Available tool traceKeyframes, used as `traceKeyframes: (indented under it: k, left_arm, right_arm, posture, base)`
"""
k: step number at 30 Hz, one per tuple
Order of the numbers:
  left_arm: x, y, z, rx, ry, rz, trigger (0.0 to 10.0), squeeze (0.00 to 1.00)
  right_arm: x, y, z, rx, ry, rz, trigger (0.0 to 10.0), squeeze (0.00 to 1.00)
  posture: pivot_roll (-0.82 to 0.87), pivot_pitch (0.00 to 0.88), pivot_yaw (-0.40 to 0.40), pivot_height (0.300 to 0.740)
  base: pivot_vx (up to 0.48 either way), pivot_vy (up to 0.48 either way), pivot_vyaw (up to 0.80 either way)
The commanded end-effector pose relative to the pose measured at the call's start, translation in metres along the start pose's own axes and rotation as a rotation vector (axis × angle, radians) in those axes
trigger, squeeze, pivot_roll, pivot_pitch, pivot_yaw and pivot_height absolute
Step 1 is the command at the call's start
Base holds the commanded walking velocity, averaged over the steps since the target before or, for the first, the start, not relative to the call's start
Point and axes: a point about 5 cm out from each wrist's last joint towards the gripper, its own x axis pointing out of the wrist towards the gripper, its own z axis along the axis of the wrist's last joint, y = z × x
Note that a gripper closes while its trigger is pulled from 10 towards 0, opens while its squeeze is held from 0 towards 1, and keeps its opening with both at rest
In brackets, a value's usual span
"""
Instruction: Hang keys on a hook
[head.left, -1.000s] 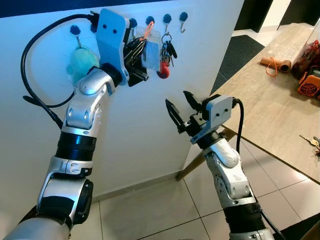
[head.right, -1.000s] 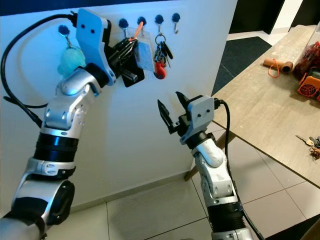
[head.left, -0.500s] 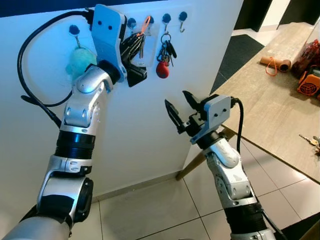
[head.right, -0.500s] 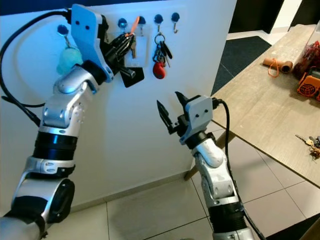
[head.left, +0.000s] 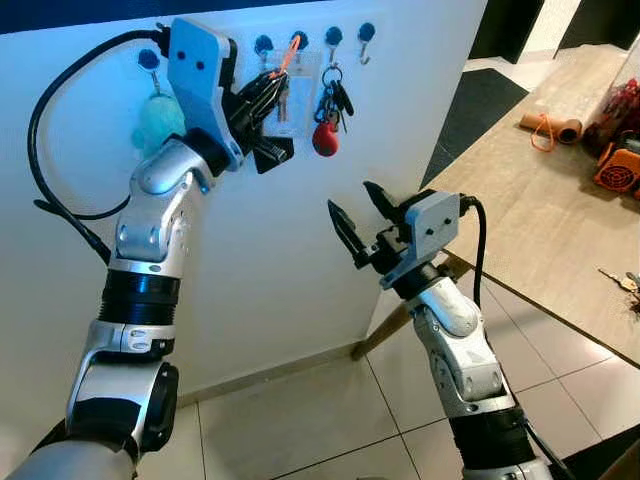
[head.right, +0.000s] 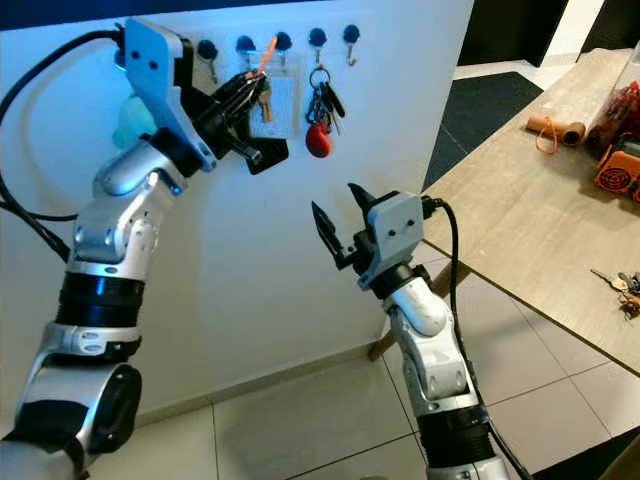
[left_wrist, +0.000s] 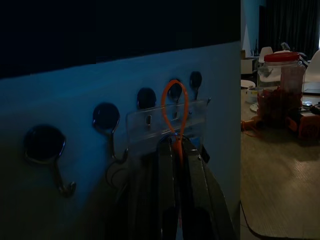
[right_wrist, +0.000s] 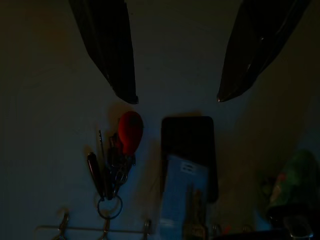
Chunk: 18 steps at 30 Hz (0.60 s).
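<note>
Left eye view: our left pincer (head.left: 262, 98) was raised against the wall, pressed together on the keys (head.left: 283, 97), whose orange loop (head.left: 291, 52) sat just above its fingertips, at a hook (head.left: 299, 42). Beside it hung another key bunch (head.left: 330, 105) with a red fob. Our right pincer (head.left: 360, 215) hovered lower, spread and empty. Over on the desk (head.left: 520, 215) lay an orange case and loose keys.

Left wrist view: the orange loop (left_wrist: 174, 107) rose straight ahead of our fingers (left_wrist: 165, 175), overlapping a hook (left_wrist: 174, 91); we could not tell whether it had caught. Releasing too soon could drop the keys. A jar (left_wrist: 283, 82) of reddish contents stood beyond.
</note>
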Motion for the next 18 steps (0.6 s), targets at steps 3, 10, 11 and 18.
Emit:
traceKeyframes:
  k: [3, 10, 11, 18]
  left_arm:
    - [-0.0015, -0.0016, 0.0033, 0.0, -0.026, -0.007, 10.0, 0.0]
    - [0.0014, -0.0055, 0.0053, -0.006, -0.047, -0.009, 10.0, 0.0]
    - [0.0018, -0.0059, 0.0056, -0.007, -0.049, -0.008, 10.0, 0.0]
    - [0.0057, -0.008, 0.0078, -0.012, -0.065, 0.012, 10.0, 0.0]
  right_arm:
    - [-0.0012, 0.0021, 0.0001, 0.005, 0.007, 0.005, 10.0, 0.0]
    - [-0.0004, 0.0028, 0.0006, 0.008, 0.002, 0.005, 10.0, 0.0]
    - [-0.0004, 0.0029, 0.0008, 0.008, 0.001, 0.005, 10.0, 0.0]
    - [0.0001, 0.0042, 0.0013, 0.018, -0.003, 0.004, 10.0, 0.0]
  posture:
    - [0.02, 0.06, -0.013, 0.74]
    - [0.02, 0.054, -0.008, 0.74]
    - [0.02, 0.054, -0.008, 0.74]
    - [0.02, 0.044, -0.005, 0.74]
  base:
    - [0.0, 0.0, 0.0]
    - [0.0, 0.0, 0.0]
    - [0.0, 0.0, 0.0]
    - [0.0, 0.0, 0.0]
